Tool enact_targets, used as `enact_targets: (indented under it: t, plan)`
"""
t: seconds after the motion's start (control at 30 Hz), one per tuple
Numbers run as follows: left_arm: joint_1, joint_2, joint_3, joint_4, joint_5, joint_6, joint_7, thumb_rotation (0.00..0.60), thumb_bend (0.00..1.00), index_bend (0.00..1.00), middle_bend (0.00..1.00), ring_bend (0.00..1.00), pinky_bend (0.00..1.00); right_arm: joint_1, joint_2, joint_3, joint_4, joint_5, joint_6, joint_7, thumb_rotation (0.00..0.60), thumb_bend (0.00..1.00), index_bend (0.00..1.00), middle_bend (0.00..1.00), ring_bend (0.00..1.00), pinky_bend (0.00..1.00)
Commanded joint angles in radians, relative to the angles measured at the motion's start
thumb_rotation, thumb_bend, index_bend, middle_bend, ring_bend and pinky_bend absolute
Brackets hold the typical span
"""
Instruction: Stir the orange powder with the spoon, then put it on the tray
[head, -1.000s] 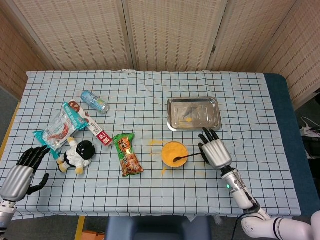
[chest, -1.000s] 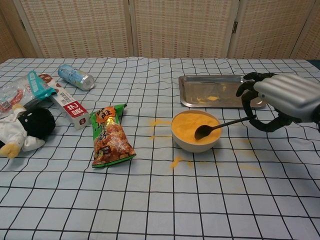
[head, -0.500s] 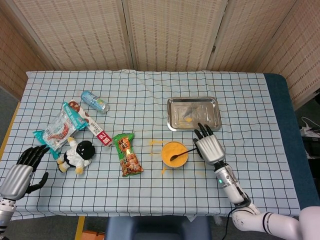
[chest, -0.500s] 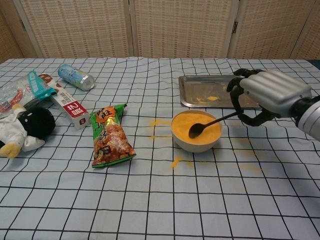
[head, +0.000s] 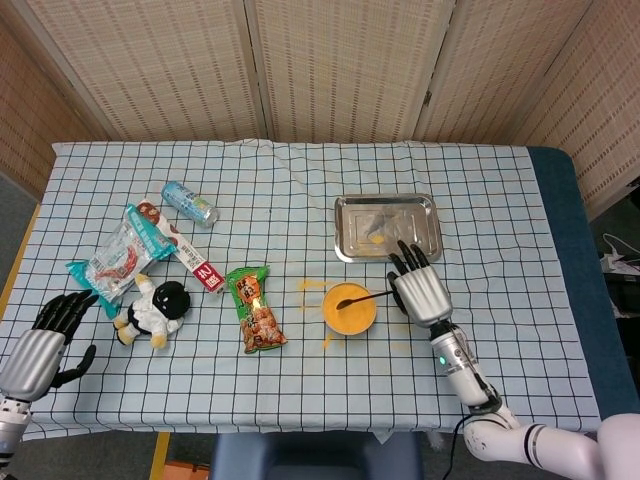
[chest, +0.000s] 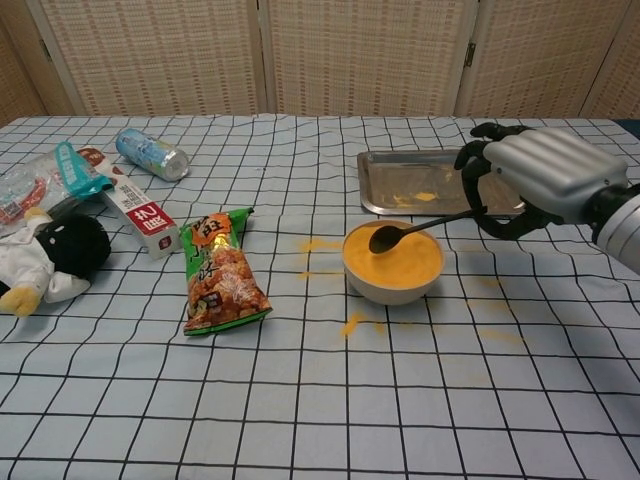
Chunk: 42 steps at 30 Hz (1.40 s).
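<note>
A cream bowl (chest: 393, 287) (head: 349, 310) full of orange powder (chest: 400, 262) stands in the middle of the checked cloth. My right hand (chest: 540, 180) (head: 420, 290) holds a black spoon (chest: 420, 225) (head: 362, 297) by its handle, just right of the bowl. The spoon's head sits at the far left of the powder, near the rim. Behind the bowl lies the steel tray (chest: 388, 205) (head: 347, 248), with a smear of orange powder inside. My left hand (head: 45, 345) hovers above the table's near left corner with its fingers spread and nothing in them; the chest view does not show it.
A green snack bag (chest: 217, 270) lies left of the bowl. Further left are a red-and-white box (chest: 140, 215), a blue can (chest: 150, 153), a clear snack packet (head: 125, 250) and a black-and-white plush toy (chest: 45, 255). Spilled orange powder (chest: 352, 323) dots the cloth around the bowl.
My right hand has swung the spoon through the powder: its head moved from the bowl's near right side to the far left side. The left hand has stayed still.
</note>
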Motion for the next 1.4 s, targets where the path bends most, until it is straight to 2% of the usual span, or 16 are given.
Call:
enact_targets:
  t: [0.03,0.23,0.5,1.07,1.2,1.4]
  plan:
    - [0.0,0.0,0.0,-0.001,0.0,0.001,0.001,0.6,0.49,0.0,0.0,0.0,0.06,-0.02,0.035,-0.02,-0.043,-0.019,0.013,0.014,0.6,0.4,0.96,0.22,0.0,0.13]
    - [0.0,-0.002,0.003,-0.006,0.003,-0.002,0.014,0.6,0.49,0.0,0.0,0.0,0.06,-0.037,0.073,-0.046,-0.093,-0.031,0.01,-0.003,0.6,0.4,0.95,0.22,0.0,0.13]
    - [-0.001,0.001,0.001,-0.002,0.001,-0.002,0.001,0.6,0.49,0.0,0.0,0.0,0.06,-0.022,0.033,-0.044,-0.061,-0.011,-0.037,-0.029,0.6,0.41,0.95,0.22,0.0,0.13]
    - [-0.007,0.002,-0.001,0.005,-0.006,-0.015,-0.013,0.6,0.49,0.0,0.0,0.0,0.06,0.025,-0.097,0.042,0.078,0.052,-0.038,-0.077,0.6,0.41,0.95,0.22,0.0,0.14]
    - [-0.008,0.002,-0.003,0.007,-0.01,-0.017,-0.015,0.6,0.49,0.0,0.0,0.0,0.06,0.028,-0.112,0.043,0.102,0.043,-0.027,-0.056,0.6,0.41,0.95,0.22,0.0,0.14]
    - [-0.004,0.002,0.0,0.003,-0.006,-0.01,-0.011,0.6,0.49,0.0,0.0,0.0,0.06,0.01,-0.078,0.032,0.082,0.006,0.007,-0.005,0.6,0.41,0.95,0.22,0.0,0.14]
